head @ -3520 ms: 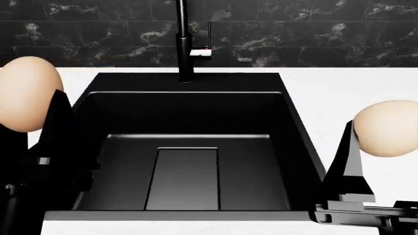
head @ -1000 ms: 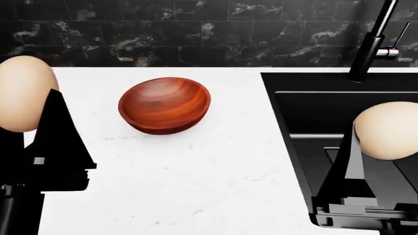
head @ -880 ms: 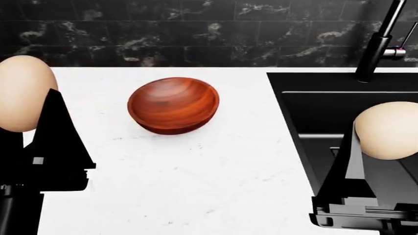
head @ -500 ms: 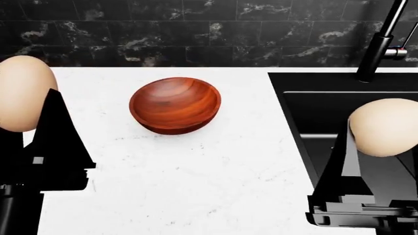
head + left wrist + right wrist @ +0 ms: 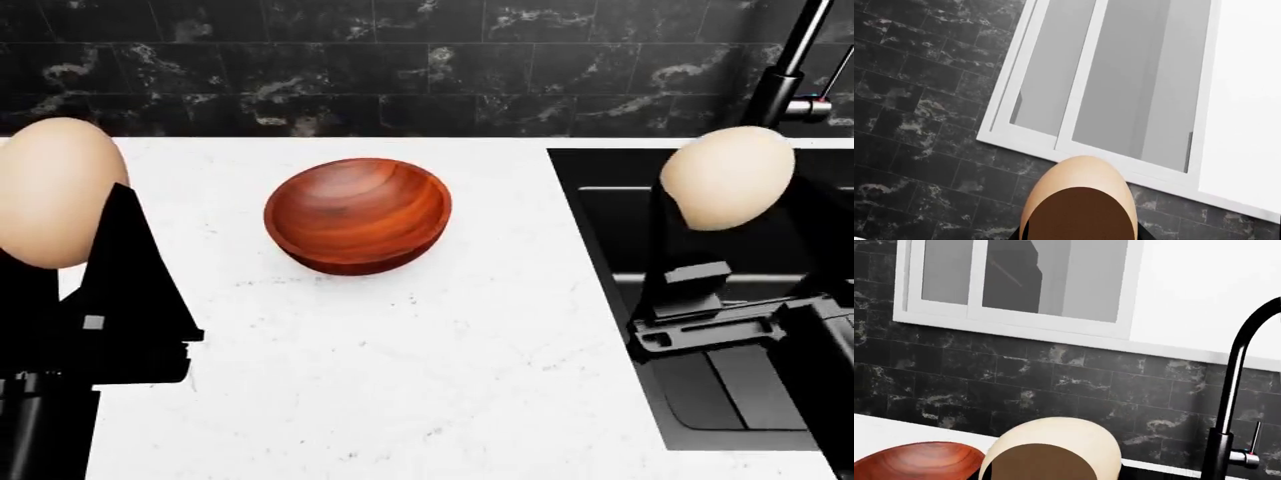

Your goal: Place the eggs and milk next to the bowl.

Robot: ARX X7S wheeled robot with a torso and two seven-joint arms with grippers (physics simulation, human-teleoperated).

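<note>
The right gripper [image 5: 727, 190] holds an egg, the right egg [image 5: 727, 178], clamped at its lower half, and it hangs over the black sink [image 5: 627, 260], at about three o'clock from the bowl [image 5: 358, 213]. The left gripper [image 5: 60, 215] holds the other egg, the left egg [image 5: 54, 205], the same way, off at nine o'clock from the bowl and above the white counter [image 5: 400, 370]. In the right wrist view the right egg [image 5: 1054, 450] fills the foreground with the bowl's rim [image 5: 921, 460] low beside it and the faucet [image 5: 1237, 405] rising on the other side. The left wrist view shows only its egg [image 5: 1077, 195] against dark tiles and a window [image 5: 1114, 85].

To my eye, this is the carrying step: both eggs are gripped and in the air, neither set down. The milk is not in sight anywhere, so that part is yet to come.

The next move, I would judge, is to bring the right egg towards nine o'clock, across the sink's edge and onto the counter, then lower it gently beside the bowl. An egg let go over the basin would drop in; one released from any height may roll.

There is room enough. The counter lies bare around the bowl at six o'clock and on both flanks. The tiled wall [image 5: 334, 60] closes off twelve o'clock, and the faucet [image 5: 787, 70] stands near the right arm.
</note>
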